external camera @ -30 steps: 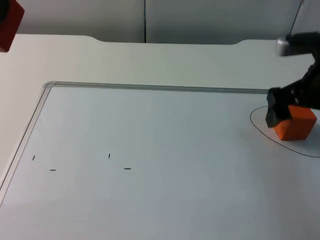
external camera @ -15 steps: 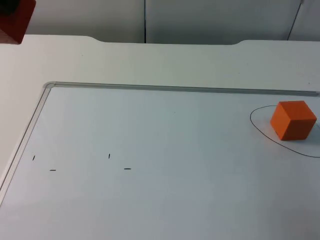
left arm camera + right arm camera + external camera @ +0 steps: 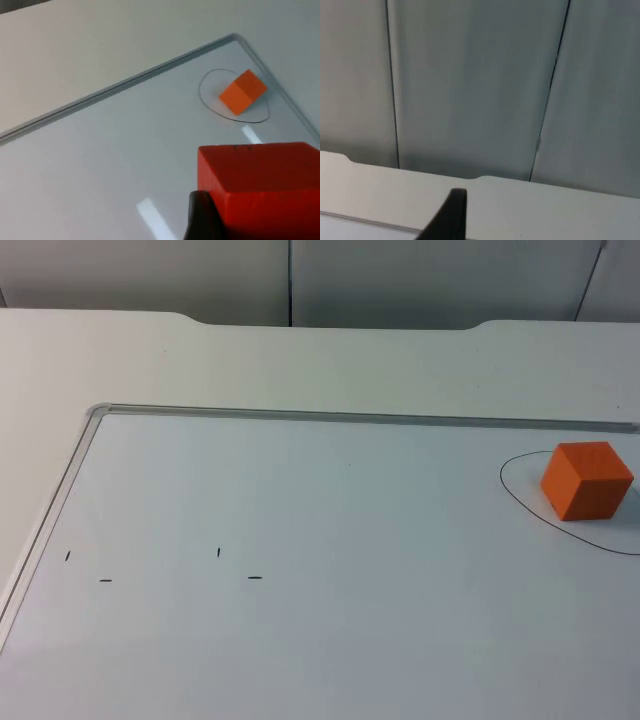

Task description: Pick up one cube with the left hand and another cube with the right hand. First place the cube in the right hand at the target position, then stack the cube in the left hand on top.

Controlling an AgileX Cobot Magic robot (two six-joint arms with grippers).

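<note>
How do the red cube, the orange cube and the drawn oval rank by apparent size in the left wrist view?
1. red cube, looks largest, but it sits close to the camera in the left claw, so this is unsure.
2. drawn oval, ringing the orange cube.
3. orange cube, inside the oval.

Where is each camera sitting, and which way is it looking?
Top view: fixed above, looking down and forward at the whiteboard and the orange cube inside the drawn oval.
Left wrist view: on the left arm, looking along the left gripper, which holds the red cube; one black fingertip shows.
Right wrist view: on the right arm, facing the grey partition wall; a black fingertip shows.
Shared: top and left wrist views both show the orange cube in its oval.
</note>
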